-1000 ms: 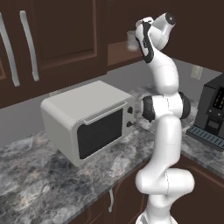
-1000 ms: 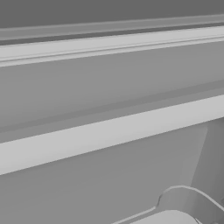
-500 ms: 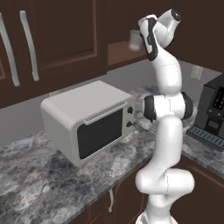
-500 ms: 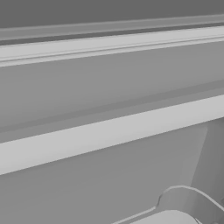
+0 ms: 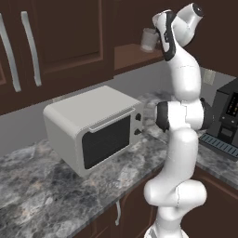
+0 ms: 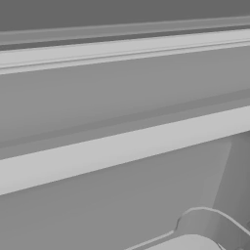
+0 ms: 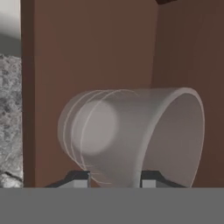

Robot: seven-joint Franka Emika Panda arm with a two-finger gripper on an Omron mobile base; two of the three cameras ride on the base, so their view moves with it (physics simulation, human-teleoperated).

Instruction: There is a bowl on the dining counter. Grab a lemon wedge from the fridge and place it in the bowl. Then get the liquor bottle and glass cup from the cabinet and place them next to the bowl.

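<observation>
Cup point(image 7: 131, 138) of clear glass, lying sideways across the hand view, mouth toward the right, base toward the left, set between the two fingertips low in that view. Seen from the left base view as a pale cup point(image 5: 148, 39) up in the open cabinet point(image 5: 135, 53), right at the gripper point(image 5: 160, 39) on the raised arm point(image 5: 181, 116). Jaws part closed, one pad by the mouth rim, the other on the outside toward the base: judged clamped on the cup, though actual contact sits at the picture's edge.

To do this step well:
- Confirm a firm hold before pulling; smooth glass slips easily.
- Draw straight back out of the cabinet, clear of its brown side wall point(image 7: 87, 52) close behind the cup.
- Keep the cup from rolling in the grip; pinch on the wall gives little margin.
- Swing down slowly, well clear of the microwave point(image 5: 93, 130) on the counter point(image 5: 42, 200) below and the coffee machine point(image 5: 228, 116) to the right.
</observation>
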